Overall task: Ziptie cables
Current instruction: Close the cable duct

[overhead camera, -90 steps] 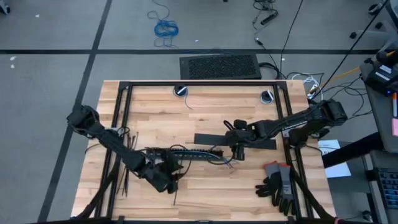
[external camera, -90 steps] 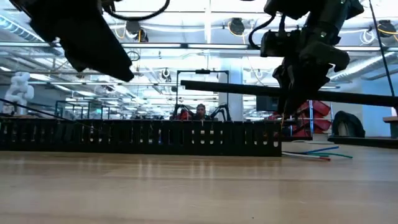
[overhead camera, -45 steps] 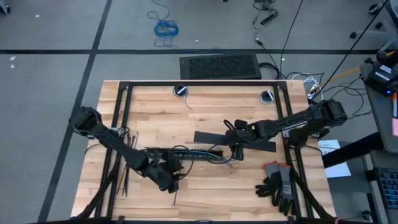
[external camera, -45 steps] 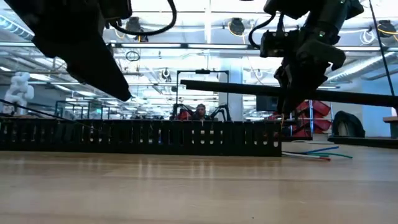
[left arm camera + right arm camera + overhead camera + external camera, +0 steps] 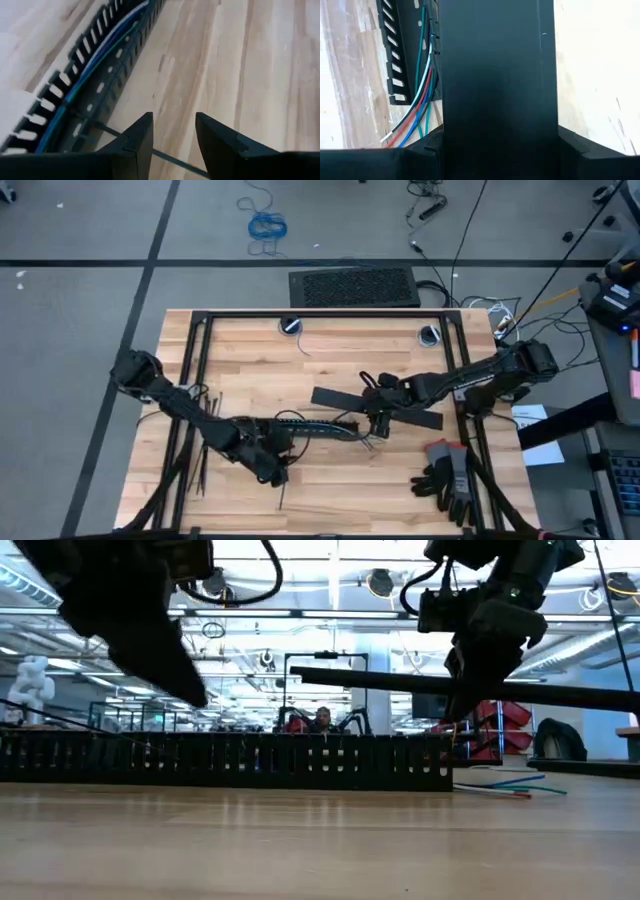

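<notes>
While the left hand (image 5: 272, 470) hangs low over the desk (image 5: 330, 355) near its front edge, its fingers (image 5: 137, 137) stand apart, and a thin dark ziptie (image 5: 167, 159) lies on the wood right across the gap between them, one end running up against the slotted black cable duct (image 5: 300, 427). That duct stretches along the middle of the desk, and inside it sit the cables (image 5: 102, 50), blue and green wires tucked along the channel. Over on the right, the right hand (image 5: 381, 423) is clamped on the long flat black bar (image 5: 376, 405), which in its wrist view fills most of the frame, held above the duct's open end. There the wires spill out, red, white, blue and green ends splayed on the wood (image 5: 410, 127). From the level view the same loose tips (image 5: 510, 787) lie just past the duct's end. More zipties (image 5: 200, 465) rest near the left edge of the desk, beside the left arm. A pair of gloves (image 5: 447, 475) sits toward the front right corner, well apart from both hands.
</notes>
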`<state>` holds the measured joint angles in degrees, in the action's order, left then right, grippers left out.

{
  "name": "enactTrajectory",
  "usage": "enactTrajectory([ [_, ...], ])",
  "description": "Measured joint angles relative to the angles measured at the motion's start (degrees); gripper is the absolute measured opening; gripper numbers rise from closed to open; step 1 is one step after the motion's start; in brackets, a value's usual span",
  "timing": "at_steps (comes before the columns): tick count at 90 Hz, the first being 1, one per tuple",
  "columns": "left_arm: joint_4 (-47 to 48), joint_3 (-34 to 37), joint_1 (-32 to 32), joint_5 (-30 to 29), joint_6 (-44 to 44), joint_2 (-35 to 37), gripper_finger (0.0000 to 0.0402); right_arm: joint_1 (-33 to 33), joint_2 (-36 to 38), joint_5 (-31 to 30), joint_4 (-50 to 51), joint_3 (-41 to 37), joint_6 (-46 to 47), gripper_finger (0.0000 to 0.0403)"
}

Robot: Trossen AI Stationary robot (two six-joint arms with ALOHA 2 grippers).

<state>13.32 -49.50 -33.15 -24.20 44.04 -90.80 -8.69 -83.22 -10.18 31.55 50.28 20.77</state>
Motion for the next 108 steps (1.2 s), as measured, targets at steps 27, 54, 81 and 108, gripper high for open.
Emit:
enactTrajectory([
  [27, -0.6, -1.1, -1.7, 1.7, 5.1, 0.2, 0.0145, -0.5, 0.0, -0.3, 0.0, 0.0, -0.4, 0.0208],
  [54, 1.0, -3.6, -2.5, 1.7, 5.0, 0.3, 0.0145, -0.4, 0.0, -0.3, -0.1, 0.0, -0.9, 0.0208],
  [81, 4.9, -3.6, -2.4, 0.9, 6.6, 0.1, 0.0145, -0.4, 0.0, -0.3, 0.0, 0.0, -0.9, 0.0208],
  [108, 2.5, -3.6, -2.4, 1.3, 6.5, -0.5, 0.0145, -0.4, 0.0, -0.3, 0.0, 0.0, -1.2, 0.0208],
])
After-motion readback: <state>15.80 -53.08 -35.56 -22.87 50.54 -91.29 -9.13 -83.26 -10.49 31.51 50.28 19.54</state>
